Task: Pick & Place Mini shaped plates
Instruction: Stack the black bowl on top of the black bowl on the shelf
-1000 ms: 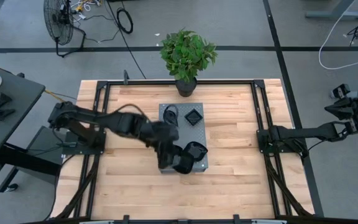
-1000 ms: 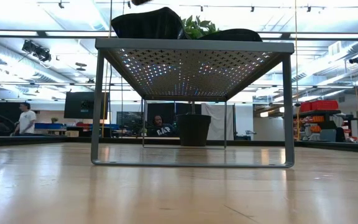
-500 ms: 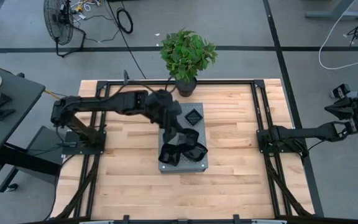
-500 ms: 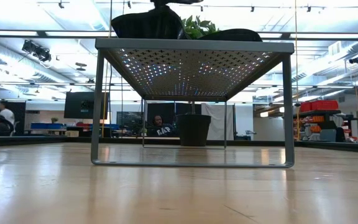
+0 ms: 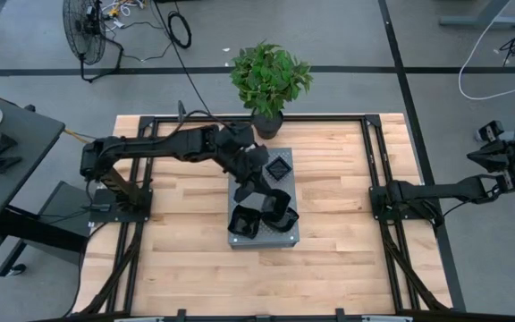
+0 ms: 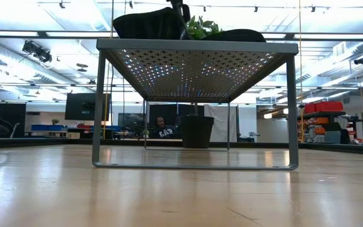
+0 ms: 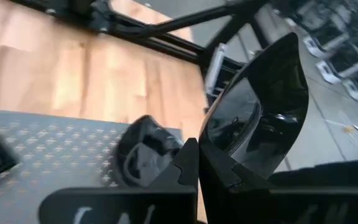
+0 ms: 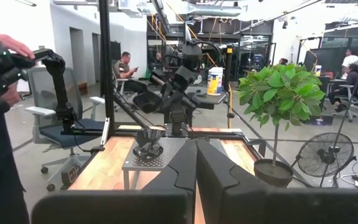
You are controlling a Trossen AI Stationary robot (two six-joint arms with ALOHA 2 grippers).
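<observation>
Mid-carry, by the look of it: left gripper (image 5: 251, 170) over the grey perforated stand (image 5: 240, 161) on the wooden desk (image 5: 347, 215), jaws pinched on the rim of a glossy black teardrop plate (image 7: 257, 118). Three more mini plates (image 5: 266, 207) resting on the stand. Next, probably: lowering and releasing onto the square plate. Right gripper (image 5: 475, 153) parked at the desk's right edge, jaws closed on nothing.

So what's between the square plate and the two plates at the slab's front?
The left end effector, shut on another black plate, hangs there, over bare grey slab; the high view shows it.
</observation>
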